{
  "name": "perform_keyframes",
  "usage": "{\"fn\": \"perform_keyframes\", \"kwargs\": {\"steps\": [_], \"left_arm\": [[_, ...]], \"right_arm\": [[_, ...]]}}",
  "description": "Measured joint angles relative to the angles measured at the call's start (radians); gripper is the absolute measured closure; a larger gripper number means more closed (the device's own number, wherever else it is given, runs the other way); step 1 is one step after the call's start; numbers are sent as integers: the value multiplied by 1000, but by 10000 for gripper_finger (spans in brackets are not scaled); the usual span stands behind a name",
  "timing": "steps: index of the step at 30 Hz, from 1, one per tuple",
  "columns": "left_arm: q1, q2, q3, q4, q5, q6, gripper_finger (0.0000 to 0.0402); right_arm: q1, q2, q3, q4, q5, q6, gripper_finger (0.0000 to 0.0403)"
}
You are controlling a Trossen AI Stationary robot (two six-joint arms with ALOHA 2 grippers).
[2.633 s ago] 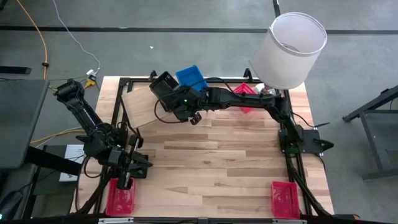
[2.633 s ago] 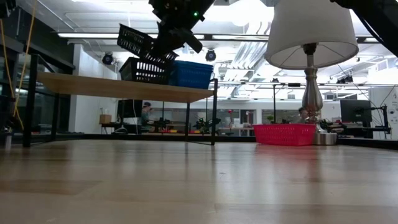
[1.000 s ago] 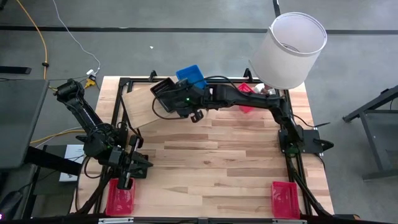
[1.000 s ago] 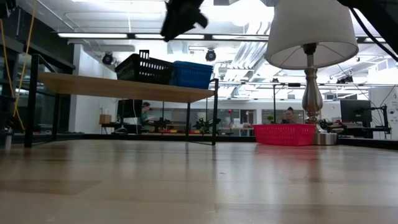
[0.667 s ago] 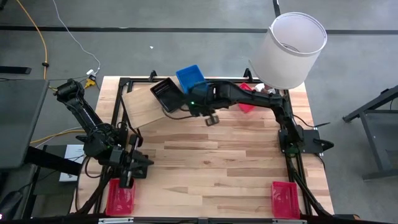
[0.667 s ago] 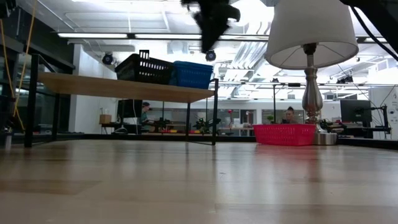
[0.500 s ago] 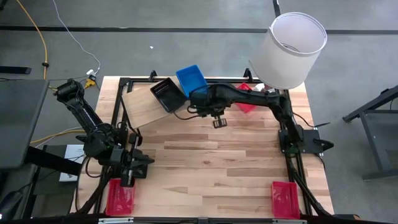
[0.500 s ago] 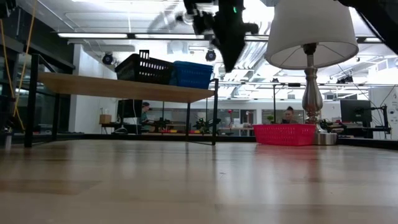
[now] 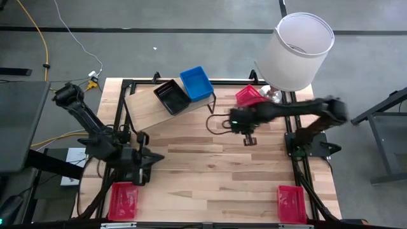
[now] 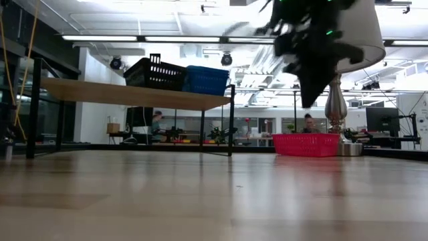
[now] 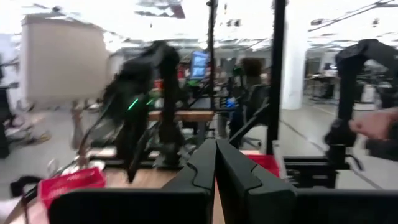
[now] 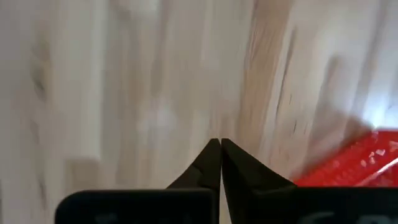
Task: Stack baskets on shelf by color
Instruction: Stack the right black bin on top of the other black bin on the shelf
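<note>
Right pincer [image 9: 249, 140] hanging over bare desk [image 9: 216, 165] planks, fingers pressed together, carrying nothing. It is sitting in front of the red basket by the lamp, above the desk's middle strip. In the low view the same pincer [image 10: 311, 100] is showing dark in front of the lamp.

Left pincer [image 9: 151, 159] raised at the desk's near left, fingers pressed together, empty, above the red basket [image 9: 123, 200] at the near left corner.

Shelf [image 9: 146, 109] standing at the far left of the desk, angled. On it a black basket [image 9: 172, 97] and a blue basket [image 9: 196, 84] sitting side by side, touching or nearly so, toward the shelf's right end. The left stretch of the plank is lying bare. The blue basket is reaching the shelf's far right edge.

A second red basket [image 9: 250, 96] lying at the far edge beside the lamp [image 9: 296, 51] base. A third red basket [image 9: 291, 203] sitting at the near right corner, close to the desk's edge.

Wide open planks running across the centre and near middle of the desk, between the two near-corner baskets.

A person [image 10: 309, 124] showing far off in the room behind.
</note>
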Motion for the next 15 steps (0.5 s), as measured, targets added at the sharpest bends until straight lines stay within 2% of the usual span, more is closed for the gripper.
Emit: {"fn": "perform_keyframes", "kwargs": {"steps": [6,9,12,15], "left_arm": [[172,107,0,-3,-27,-135,401],[277,120,17,-60,-151,-154,402],[382,80,87,-257,-236,-188,402],[486,29,216,-642,-199,-341,401]], "right_arm": [[135,-344,-343,537,10,110,402],[202,-451,-483,772,35,119,403],[257,-516,-575,947,96,118,403],[285,-538,-635,1005,132,97,403]]}}
